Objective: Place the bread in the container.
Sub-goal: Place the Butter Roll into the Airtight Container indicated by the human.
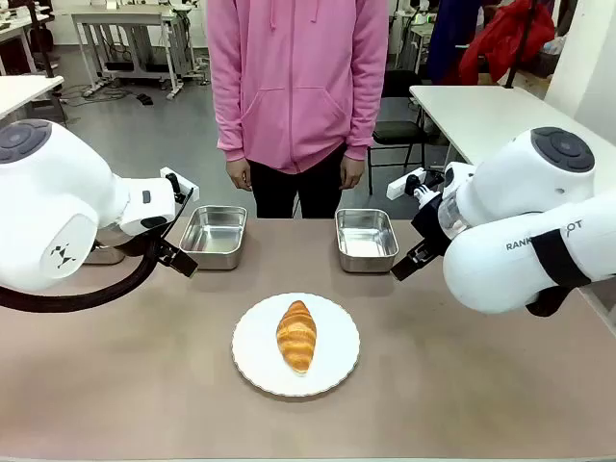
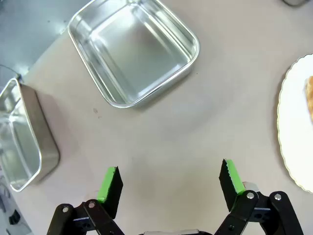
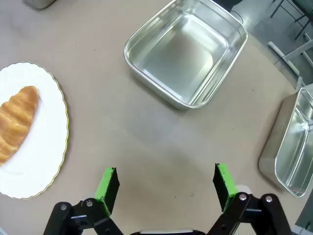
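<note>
left arm (image 1: pixel 58 207): glossy white shell, dark grey round cap, black logo, black cable | right arm (image 1: pixel 525 241): white, grey lettering, black strap | left gripper (image 2: pixel 171 177), right gripper (image 3: pixel 166 180): black links, green pads (image 2: pixel 106 185) | person (image 1: pixel 294 115): pink hoodie, dark trousers

Bright, even light from overhead fills all three views. Shadows on the tabletop (image 1: pixel 462 385) are faint and soft-edged around the plate (image 1: pixel 255 346). The steel pan (image 3: pixel 186 54) beyond the plate throws pale glare off its floor. Focus is sharp; wrist views bend at their edges
</note>
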Tool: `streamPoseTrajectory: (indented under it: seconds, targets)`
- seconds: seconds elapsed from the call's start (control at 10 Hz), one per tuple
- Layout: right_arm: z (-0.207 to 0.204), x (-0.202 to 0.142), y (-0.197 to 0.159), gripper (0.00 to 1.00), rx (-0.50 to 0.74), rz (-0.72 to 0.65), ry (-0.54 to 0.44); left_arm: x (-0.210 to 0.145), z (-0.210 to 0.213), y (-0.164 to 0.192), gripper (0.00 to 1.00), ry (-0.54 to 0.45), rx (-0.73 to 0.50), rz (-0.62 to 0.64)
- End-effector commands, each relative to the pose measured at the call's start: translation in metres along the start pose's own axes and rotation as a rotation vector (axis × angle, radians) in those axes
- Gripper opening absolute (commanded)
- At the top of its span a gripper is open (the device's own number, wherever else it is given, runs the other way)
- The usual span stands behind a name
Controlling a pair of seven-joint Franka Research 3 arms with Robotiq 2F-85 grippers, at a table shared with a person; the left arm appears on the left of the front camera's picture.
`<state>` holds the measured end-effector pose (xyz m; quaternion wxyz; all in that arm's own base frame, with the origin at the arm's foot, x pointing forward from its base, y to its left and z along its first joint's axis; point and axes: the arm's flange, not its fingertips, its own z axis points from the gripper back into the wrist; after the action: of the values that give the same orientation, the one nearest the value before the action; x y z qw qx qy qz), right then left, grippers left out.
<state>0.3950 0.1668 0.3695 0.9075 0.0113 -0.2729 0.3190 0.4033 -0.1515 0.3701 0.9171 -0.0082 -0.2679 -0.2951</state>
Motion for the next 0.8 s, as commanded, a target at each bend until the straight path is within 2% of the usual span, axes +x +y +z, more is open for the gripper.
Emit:
streamPoseTrajectory:
  seconds: [0.0, 0.7]
  targets:
    - [0.0000, 0.0000, 0.0000, 1.00, 0.000, 0.000, 0.000, 0.0000, 0.0000, -0.0001, 1.00, 0.000, 0.000, 0.000]
    - [0.0000, 0.0000, 0.0000, 1.00, 0.000, 0.000, 0.000, 0.0000, 0.0000, -0.0001, 1.00, 0.000, 0.000, 0.000]
